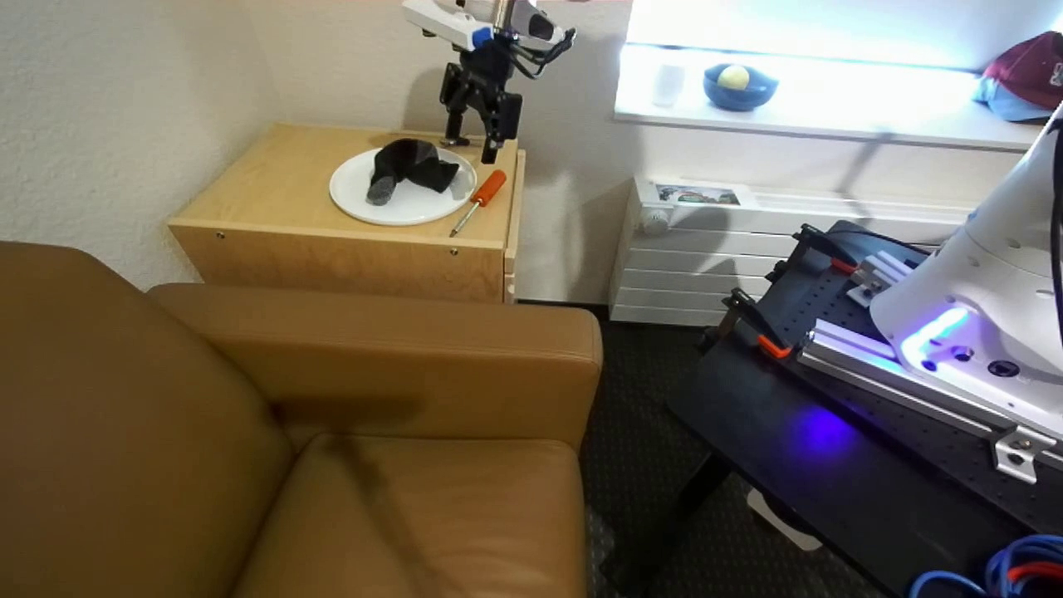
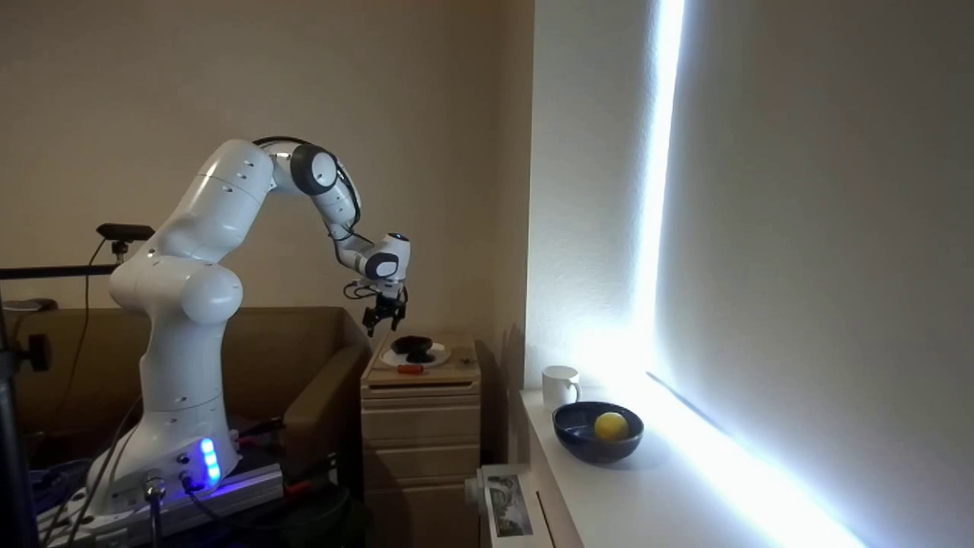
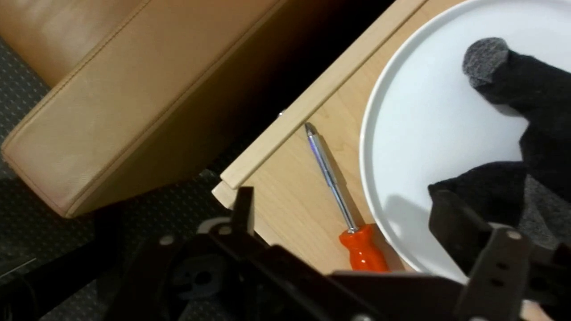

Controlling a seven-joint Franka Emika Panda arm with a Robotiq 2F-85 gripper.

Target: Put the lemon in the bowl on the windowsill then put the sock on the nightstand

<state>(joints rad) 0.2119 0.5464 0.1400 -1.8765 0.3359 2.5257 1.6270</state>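
The yellow lemon point(image 1: 733, 77) point(image 2: 611, 427) sits inside the dark blue bowl point(image 1: 737, 98) point(image 2: 590, 450) on the white windowsill point(image 1: 830, 112) point(image 2: 647, 506). The black and grey sock point(image 1: 413, 161) point(image 2: 413, 345) point(image 3: 546, 129) lies crumpled on a white plate point(image 1: 353, 199) point(image 3: 424, 116) on the wooden nightstand point(image 1: 257, 183) point(image 2: 422, 428) point(image 3: 290, 218). My gripper point(image 1: 472, 149) point(image 2: 383, 328) point(image 3: 345, 194) is open and empty. It is above the nightstand's edge, beside the plate and apart from the sock. In the wrist view one finger covers part of the sock.
A screwdriver with an orange handle point(image 1: 488, 189) point(image 2: 410, 369) point(image 3: 366, 254) lies beside the plate. A white mug point(image 1: 668, 83) point(image 2: 561, 387) stands by the bowl. A brown sofa point(image 1: 399, 357) adjoins the nightstand. A radiator point(image 1: 698, 266) is below the sill. A cap point(image 1: 1026, 79) lies farther along it.
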